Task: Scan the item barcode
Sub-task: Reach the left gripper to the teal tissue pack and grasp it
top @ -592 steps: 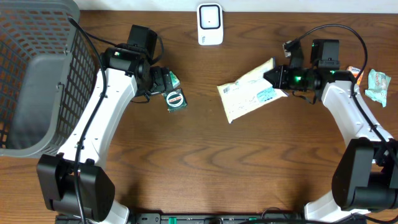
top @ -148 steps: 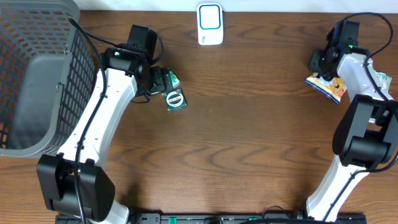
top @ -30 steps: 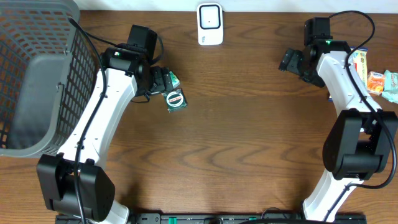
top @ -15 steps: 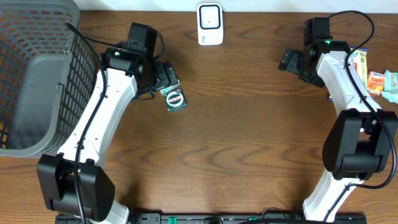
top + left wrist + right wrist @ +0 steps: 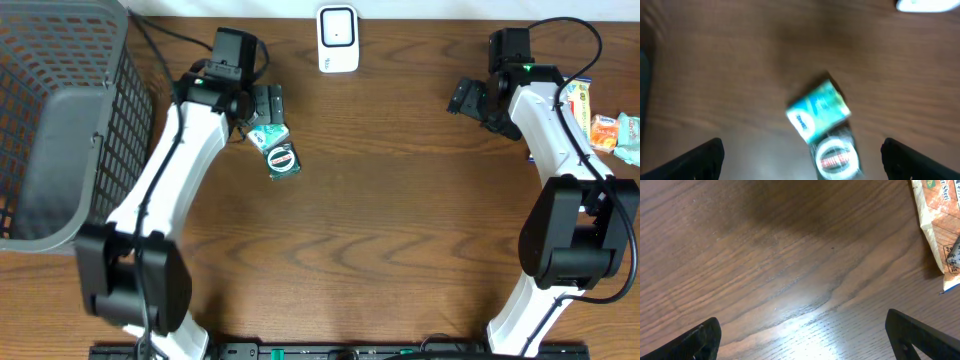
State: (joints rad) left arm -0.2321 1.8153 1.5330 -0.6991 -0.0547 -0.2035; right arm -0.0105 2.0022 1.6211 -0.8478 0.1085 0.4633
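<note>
The item is a small green packet [image 5: 281, 157] with a round white label, lying on the brown table left of centre. The blurred left wrist view shows the packet [image 5: 818, 111] lying ahead of my fingers. My left gripper [image 5: 268, 120] [image 5: 801, 164] hovers just behind the packet, open, with nothing in it. The white barcode scanner [image 5: 338, 39] stands at the table's back edge, and a corner of the scanner [image 5: 927, 4] shows at the top right of the left wrist view. My right gripper [image 5: 463, 98] [image 5: 805, 340] is open over bare wood at the right rear.
A grey mesh basket [image 5: 55, 120] fills the far left. Several snack packets [image 5: 604, 125] lie at the right edge, and one beige packet [image 5: 939, 226] shows in the right wrist view.
My left arm has swung, and its gripper has turned and moved back a little from the green packet. The packet and the right arm have stayed still.
</note>
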